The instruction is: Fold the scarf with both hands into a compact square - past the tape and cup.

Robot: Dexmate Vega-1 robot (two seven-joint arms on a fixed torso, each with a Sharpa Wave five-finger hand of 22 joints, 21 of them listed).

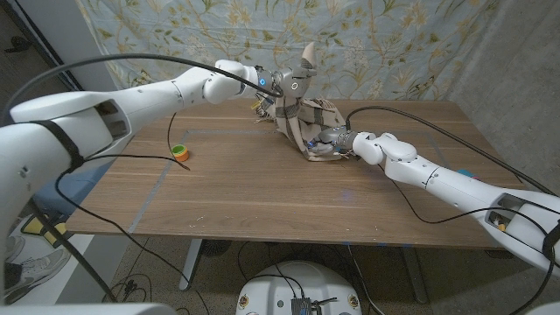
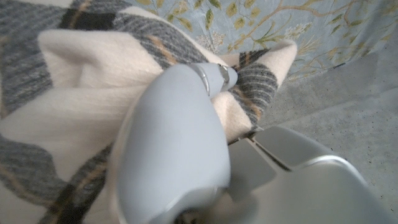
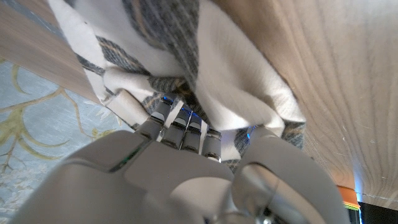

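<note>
Desk [image 1: 262, 188] of brown wood carries everything, with a pale floral curtain [image 1: 175, 26] hanging behind its far edge. Scarf [image 1: 302, 122], the landmark for the rest, sits bunched up near the desk's far edge, a little beyond the middle; it is a cream knit crossed by grey plaid bands and thin tan lines, crumpled into a loose heap with one corner pulled up into a peak above the pile. Left hand [image 1: 289, 83] is at the top of the scarf, where the peak rises; in the left wrist view its fingers [image 2: 217, 74] are closed on a fold of the cream and grey cloth, so it grips the scarf there. Right hand [image 1: 328, 144] lies at the scarf's near lower edge, on the side toward the robot's right; in the right wrist view its fingers [image 3: 180, 121] are part open at the cloth, which drapes over them, so it does not grip the scarf. Small roll of tape [image 1: 179, 151], green and orange, lies on the desk well apart from the scarf, toward the robot's left
</note>
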